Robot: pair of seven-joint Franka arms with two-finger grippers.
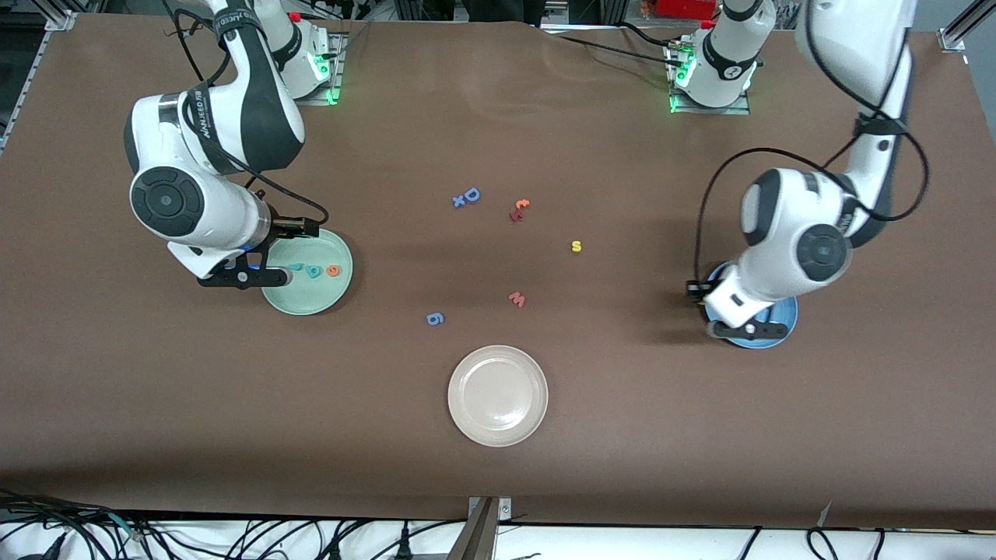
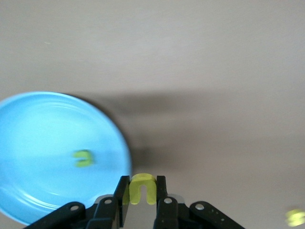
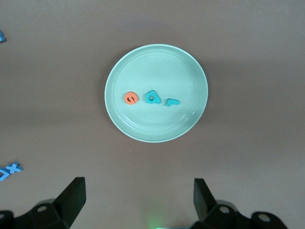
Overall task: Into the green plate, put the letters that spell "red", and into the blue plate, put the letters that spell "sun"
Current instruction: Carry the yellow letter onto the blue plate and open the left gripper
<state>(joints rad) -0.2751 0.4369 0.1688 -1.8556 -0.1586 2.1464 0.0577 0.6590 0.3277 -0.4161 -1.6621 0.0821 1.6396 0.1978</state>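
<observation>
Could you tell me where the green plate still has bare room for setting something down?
The green plate is bare around its rim. The crowded part is mid-plate, where the orange "e", teal "a" and teal "r" lie in a row.

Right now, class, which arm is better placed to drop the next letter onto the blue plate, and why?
Left. Its gripper already pinches the yellow u by the blue plate, which holds one letter. The right gripper hangs open above the green plate, holding nothing.
</observation>
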